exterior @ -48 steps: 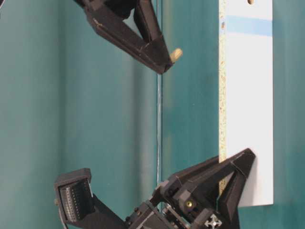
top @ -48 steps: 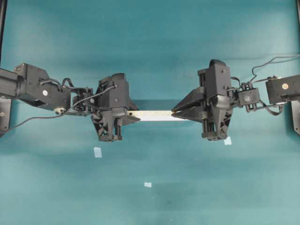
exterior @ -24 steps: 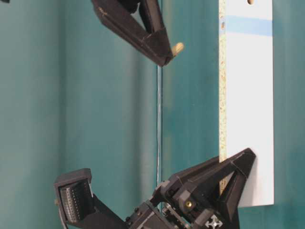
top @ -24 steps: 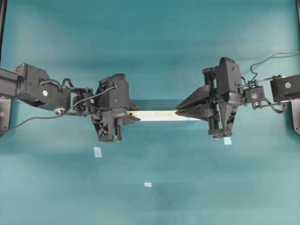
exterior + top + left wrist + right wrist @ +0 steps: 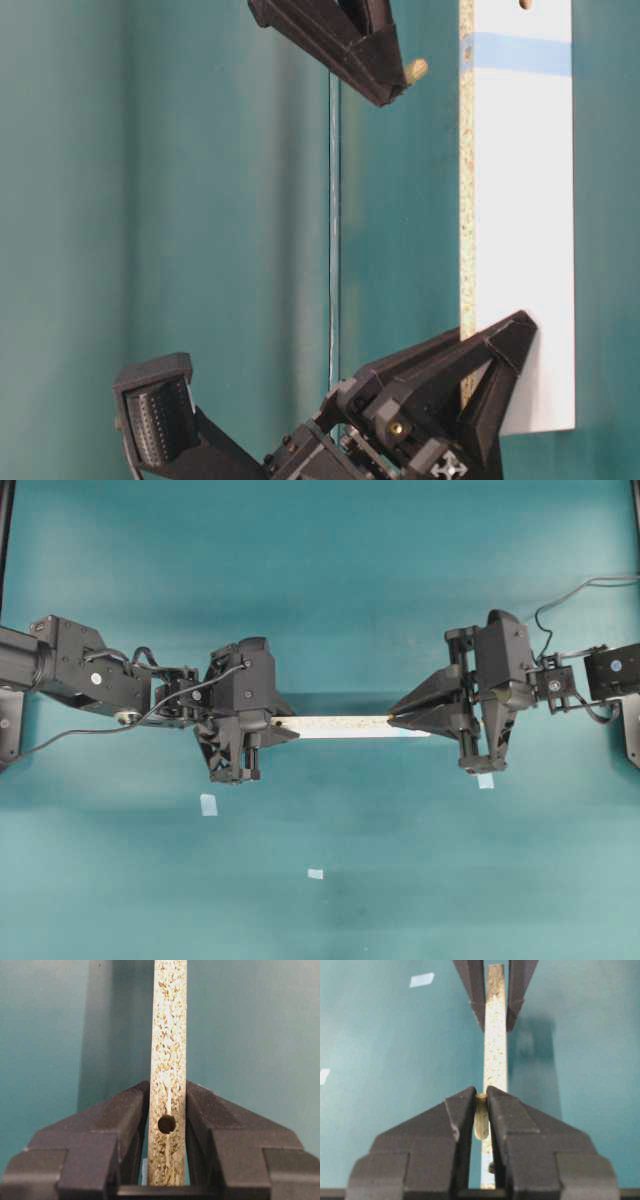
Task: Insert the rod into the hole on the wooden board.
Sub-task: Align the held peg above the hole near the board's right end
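The one rod (image 5: 481, 1122) sits pinched in the tightly closed right end effector (image 5: 480, 1105), its tip poking out toward the wooden board (image 5: 520, 230). The board's thin edge (image 5: 495, 1045) lies right below it, running long toward the left end effector (image 5: 167, 1110), which squeezes the other end above the desk (image 5: 320, 580). The hole (image 5: 491, 1166) by the blue patch (image 5: 520, 52) is close, still apart. Three holes show, three tape squares.

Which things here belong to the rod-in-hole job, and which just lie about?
Job: rod; board; hole; right gripper holding the rod; left gripper holding the board.
Lying about: three tape squares; table.
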Tool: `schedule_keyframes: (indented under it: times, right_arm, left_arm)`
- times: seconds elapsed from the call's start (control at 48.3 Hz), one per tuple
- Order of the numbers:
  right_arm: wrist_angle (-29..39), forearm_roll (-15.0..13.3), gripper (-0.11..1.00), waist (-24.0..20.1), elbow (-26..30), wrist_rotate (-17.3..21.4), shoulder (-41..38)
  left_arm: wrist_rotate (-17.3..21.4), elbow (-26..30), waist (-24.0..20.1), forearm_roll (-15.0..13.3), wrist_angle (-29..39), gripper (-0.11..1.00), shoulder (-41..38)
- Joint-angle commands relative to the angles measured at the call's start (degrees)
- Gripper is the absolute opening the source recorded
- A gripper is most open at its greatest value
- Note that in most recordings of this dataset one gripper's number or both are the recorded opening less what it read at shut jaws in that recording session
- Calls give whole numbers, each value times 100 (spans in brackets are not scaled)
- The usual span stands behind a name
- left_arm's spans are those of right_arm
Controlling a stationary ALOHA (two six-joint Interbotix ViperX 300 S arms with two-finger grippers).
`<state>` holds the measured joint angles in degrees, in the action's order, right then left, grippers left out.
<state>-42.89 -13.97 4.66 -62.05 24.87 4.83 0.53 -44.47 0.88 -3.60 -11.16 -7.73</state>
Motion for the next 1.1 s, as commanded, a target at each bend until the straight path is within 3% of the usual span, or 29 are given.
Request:
schedule_keyframes:
  times: [0.0, 0.228, 1.076]
  right_arm:
    - [-220, 105, 12, 35, -26, -105, 0]
    - [-413, 255, 12, 35, -185, -299, -62]
    - [-686, 255, 12, 35, -158, -308, -439]
  left_arm:
    - [0, 44, 26, 9, -18, 31, 79]
    - [-9, 62, 26, 0, 0, 31, 79]
    - [-70, 70, 26, 0, 0, 31, 79]
